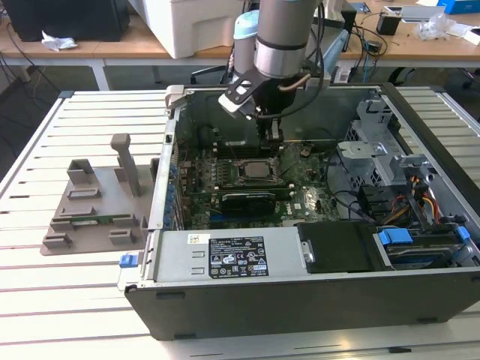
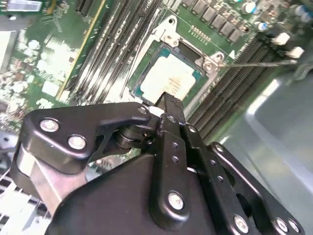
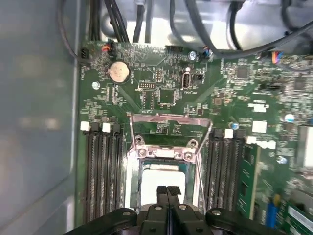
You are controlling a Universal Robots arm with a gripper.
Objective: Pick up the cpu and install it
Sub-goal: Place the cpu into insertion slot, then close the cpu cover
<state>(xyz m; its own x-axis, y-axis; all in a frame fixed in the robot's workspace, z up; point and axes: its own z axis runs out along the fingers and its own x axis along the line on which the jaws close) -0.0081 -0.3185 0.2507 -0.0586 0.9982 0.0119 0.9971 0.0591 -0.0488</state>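
The cpu (image 1: 257, 169) is a flat square chip with a silver top, lying in its socket on the green motherboard (image 1: 307, 199) inside the open computer case. It also shows in both wrist views (image 2: 168, 78) (image 3: 163, 172), with the socket's metal frame (image 3: 171, 131) folded back beside it. My gripper (image 1: 271, 136) hangs just above the chip's edge that is farther from the exterior camera. Its two black fingertips (image 3: 161, 190) are pressed together with nothing between them, and in the second wrist view the gripper (image 2: 169, 101) points down at the chip's rim.
The case walls (image 1: 172, 142) surround the board. A black card (image 1: 247, 199) lies just in front of the socket, with a power supply (image 1: 232, 255) along the front and a drive cage with cables (image 1: 390, 165) at the exterior view's right. A grey fixture (image 1: 94, 210) sits outside at the exterior view's left.
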